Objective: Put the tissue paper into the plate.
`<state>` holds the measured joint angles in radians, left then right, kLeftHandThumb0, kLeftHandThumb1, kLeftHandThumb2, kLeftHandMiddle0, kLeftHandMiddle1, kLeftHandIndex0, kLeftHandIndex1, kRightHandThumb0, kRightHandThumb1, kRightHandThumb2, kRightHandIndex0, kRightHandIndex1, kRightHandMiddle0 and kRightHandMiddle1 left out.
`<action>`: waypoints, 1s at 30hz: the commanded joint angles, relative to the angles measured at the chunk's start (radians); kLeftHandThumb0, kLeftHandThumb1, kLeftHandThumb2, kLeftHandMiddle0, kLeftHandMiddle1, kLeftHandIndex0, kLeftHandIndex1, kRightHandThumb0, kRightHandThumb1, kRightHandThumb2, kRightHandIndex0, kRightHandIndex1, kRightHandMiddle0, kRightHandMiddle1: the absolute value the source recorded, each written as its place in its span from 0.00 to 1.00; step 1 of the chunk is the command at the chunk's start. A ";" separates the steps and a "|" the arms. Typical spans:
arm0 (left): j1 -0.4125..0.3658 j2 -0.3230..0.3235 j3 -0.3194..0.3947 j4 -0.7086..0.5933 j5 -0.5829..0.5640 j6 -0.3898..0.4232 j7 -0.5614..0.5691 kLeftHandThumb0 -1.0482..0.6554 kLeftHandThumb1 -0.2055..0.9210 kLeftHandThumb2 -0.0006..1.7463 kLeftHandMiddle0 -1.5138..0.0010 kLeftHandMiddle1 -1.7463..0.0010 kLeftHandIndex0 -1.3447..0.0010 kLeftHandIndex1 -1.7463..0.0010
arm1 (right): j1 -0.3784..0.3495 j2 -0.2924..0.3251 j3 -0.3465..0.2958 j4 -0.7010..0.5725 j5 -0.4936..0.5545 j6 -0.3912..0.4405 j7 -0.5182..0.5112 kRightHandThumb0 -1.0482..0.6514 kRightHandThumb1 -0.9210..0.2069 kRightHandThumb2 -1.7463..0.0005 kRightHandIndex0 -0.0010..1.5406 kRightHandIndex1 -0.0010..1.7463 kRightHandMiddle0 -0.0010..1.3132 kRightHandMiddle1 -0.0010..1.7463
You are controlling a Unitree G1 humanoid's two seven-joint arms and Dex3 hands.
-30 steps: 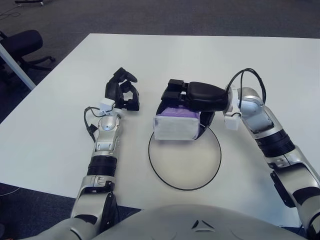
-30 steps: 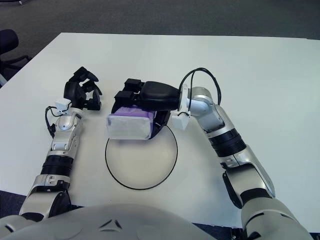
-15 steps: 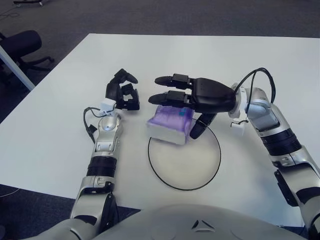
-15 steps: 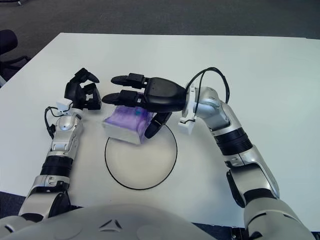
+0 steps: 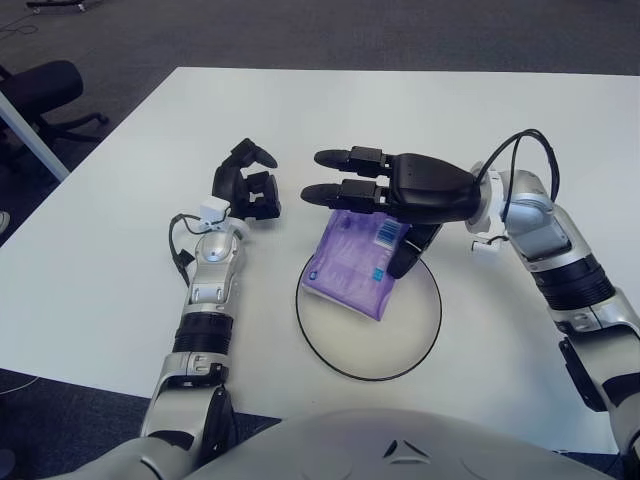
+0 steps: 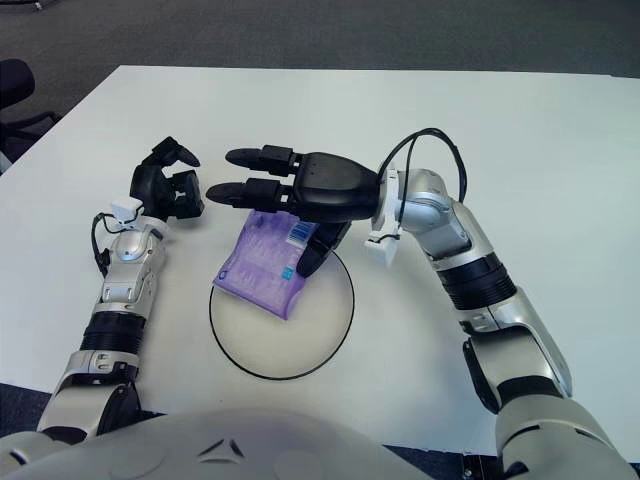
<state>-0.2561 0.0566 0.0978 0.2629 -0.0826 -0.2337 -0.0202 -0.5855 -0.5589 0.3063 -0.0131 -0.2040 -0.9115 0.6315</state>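
A purple pack of tissue paper [image 5: 356,265] lies flat on the white plate with a black rim [image 5: 370,374], over the plate's far left part, with its far half out past the rim. My right hand [image 5: 372,205] hovers just above the pack's far end with its fingers [image 5: 345,158] spread and pointing left, holding nothing; the thumb reaches down beside the pack. My left hand [image 5: 248,186] rests on the table to the left of the plate, fingers curled, holding nothing.
The white table [image 5: 400,110] stretches wide behind the plate. Its left edge runs diagonally, with a black office chair [image 5: 45,90] on the floor beyond it. The near edge is close below the plate.
My right hand opened and let go of the tissue pack, which tipped over and now lies flat on the plate. The hand rose a little. The left hand has not moved.
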 commanded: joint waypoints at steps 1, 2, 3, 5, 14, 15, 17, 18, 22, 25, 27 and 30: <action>0.123 -0.039 0.003 0.081 -0.018 0.004 -0.006 0.33 0.42 0.79 0.12 0.00 0.52 0.00 | -0.032 -0.041 0.002 0.002 0.045 -0.006 0.032 0.18 0.14 0.82 0.00 0.00 0.00 0.00; 0.122 -0.040 0.003 0.083 -0.019 0.001 -0.006 0.33 0.42 0.79 0.13 0.00 0.52 0.00 | -0.031 -0.046 0.003 -0.005 0.047 0.007 0.041 0.18 0.15 0.81 0.00 0.00 0.00 0.00; 0.121 -0.040 0.003 0.084 -0.019 -0.001 -0.006 0.33 0.42 0.79 0.13 0.00 0.52 0.00 | -0.030 -0.050 0.003 -0.009 0.049 0.015 0.047 0.18 0.16 0.80 0.00 0.00 0.00 0.00; 0.119 -0.039 0.004 0.088 -0.020 -0.004 -0.007 0.33 0.42 0.79 0.13 0.00 0.52 0.00 | -0.024 -0.056 0.002 -0.025 0.046 0.041 0.058 0.17 0.16 0.78 0.00 0.00 0.00 0.00; 0.120 -0.040 0.005 0.088 -0.029 -0.008 -0.018 0.32 0.41 0.80 0.12 0.00 0.51 0.00 | 0.015 -0.120 -0.016 -0.143 0.073 0.206 0.126 0.14 0.13 0.77 0.00 0.00 0.00 0.00; 0.120 -0.040 0.006 0.086 -0.030 -0.004 -0.018 0.32 0.41 0.80 0.12 0.00 0.51 0.00 | 0.022 -0.131 -0.020 -0.166 0.081 0.248 0.140 0.14 0.12 0.77 0.00 0.00 0.00 0.00; 0.121 -0.040 0.005 0.082 -0.031 0.001 -0.017 0.32 0.41 0.80 0.12 0.00 0.51 0.00 | 0.031 -0.149 -0.031 -0.199 0.091 0.299 0.157 0.14 0.11 0.76 0.00 0.00 0.00 0.00; 0.121 -0.041 0.005 0.080 -0.031 0.003 -0.016 0.32 0.41 0.80 0.12 0.00 0.51 0.00 | 0.033 -0.154 -0.036 -0.210 0.094 0.314 0.162 0.13 0.10 0.76 0.00 0.00 0.00 0.00; 0.129 -0.048 -0.001 0.046 -0.026 0.022 -0.002 0.32 0.40 0.80 0.13 0.00 0.51 0.00 | 0.041 -0.175 -0.073 -0.230 0.072 0.312 0.154 0.12 0.08 0.77 0.00 0.00 0.00 0.00; 0.134 -0.049 -0.001 0.032 -0.029 0.040 -0.003 0.32 0.40 0.80 0.14 0.00 0.50 0.00 | 0.045 -0.183 -0.108 -0.206 0.054 0.275 0.128 0.12 0.08 0.77 0.00 0.00 0.00 0.00; 0.133 -0.047 0.001 0.036 -0.033 0.045 -0.007 0.32 0.40 0.80 0.14 0.00 0.50 0.00 | 0.045 -0.186 -0.119 -0.197 0.051 0.268 0.125 0.12 0.09 0.78 0.00 0.00 0.00 0.00; 0.128 -0.040 0.010 0.055 -0.048 0.043 -0.027 0.32 0.40 0.81 0.14 0.00 0.50 0.00 | 0.043 -0.190 -0.147 -0.191 0.028 0.292 0.109 0.14 0.12 0.75 0.00 0.00 0.00 0.00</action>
<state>-0.2437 0.0526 0.1075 0.2376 -0.1144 -0.1998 -0.0378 -0.5450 -0.7380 0.1914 -0.2106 -0.1498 -0.6301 0.7623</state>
